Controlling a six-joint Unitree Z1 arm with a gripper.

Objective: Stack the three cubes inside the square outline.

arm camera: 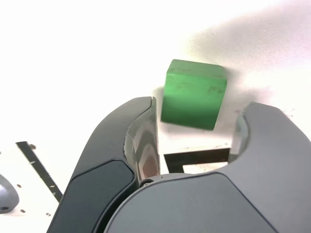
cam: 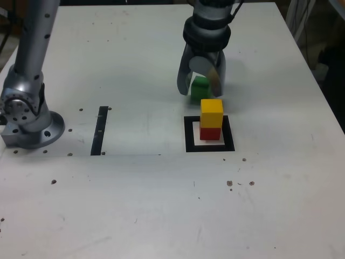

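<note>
The claw [cam: 201, 89] is spread, its fingers apart above the green cube [cam: 200, 88], which lies on the tabletop [cam: 145, 210] just behind the square outline [cam: 189, 141] in the exterior view. Descending off-centre could land a fingertip on the cube's top face or push the cube askew, since it sits at an angle in the wrist view. The yellow cube [cam: 211, 113] rests on the red cube [cam: 209, 133], inside the outline. Because this stack stands close to the claw, a low sideways sweep could topple it. A skewed grip could leave the last cube tilted upon release, unseating the top.
</note>
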